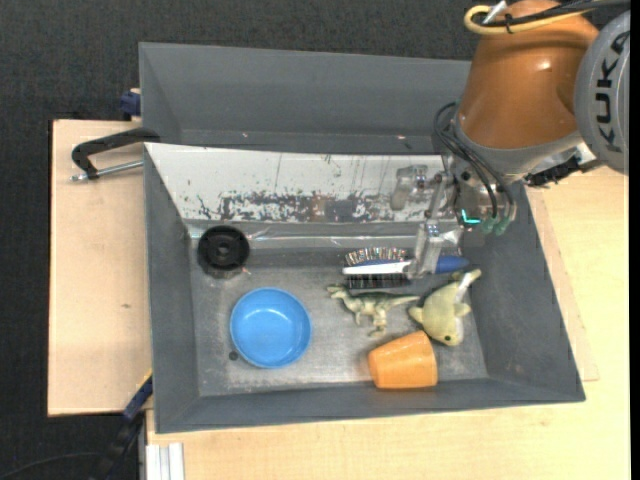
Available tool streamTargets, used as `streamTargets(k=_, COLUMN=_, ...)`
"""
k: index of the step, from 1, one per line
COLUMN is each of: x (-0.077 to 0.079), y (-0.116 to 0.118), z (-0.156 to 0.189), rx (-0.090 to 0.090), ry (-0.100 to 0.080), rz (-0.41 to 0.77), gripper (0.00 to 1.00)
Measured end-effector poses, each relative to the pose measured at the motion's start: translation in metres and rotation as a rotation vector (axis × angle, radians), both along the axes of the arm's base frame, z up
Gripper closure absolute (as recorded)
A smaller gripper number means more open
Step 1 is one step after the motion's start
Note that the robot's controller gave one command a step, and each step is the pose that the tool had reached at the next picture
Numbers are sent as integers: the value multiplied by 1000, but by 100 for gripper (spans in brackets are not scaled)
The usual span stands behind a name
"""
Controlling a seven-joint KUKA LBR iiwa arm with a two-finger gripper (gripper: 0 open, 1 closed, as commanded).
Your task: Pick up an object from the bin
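Observation:
My gripper [430,251] hangs low at the right back of the bin floor, under the orange wrist cover. Just left of its tip lies a black and silver brush [378,268], with bristles along its length. A small blue piece [452,265] shows right beside the tip on its right. In front of it lie a pale yellow toy animal [444,313] and a thin green toy lizard [365,308]. Whether the gripper touches the brush I cannot tell.
An orange cup [403,361] lies on its side at the front. A blue bowl [270,327] stands at the front left, and a black round cap [222,249] behind it. The bin's sloping walls rise close on the gripper's right.

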State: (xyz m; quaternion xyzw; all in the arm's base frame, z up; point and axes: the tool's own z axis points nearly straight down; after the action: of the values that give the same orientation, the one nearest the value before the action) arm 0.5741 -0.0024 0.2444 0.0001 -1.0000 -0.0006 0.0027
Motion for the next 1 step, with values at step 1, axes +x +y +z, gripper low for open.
streamTargets(k=1, x=1, y=-37, z=-172, rx=1, ry=-19, rz=-48, gripper=0)
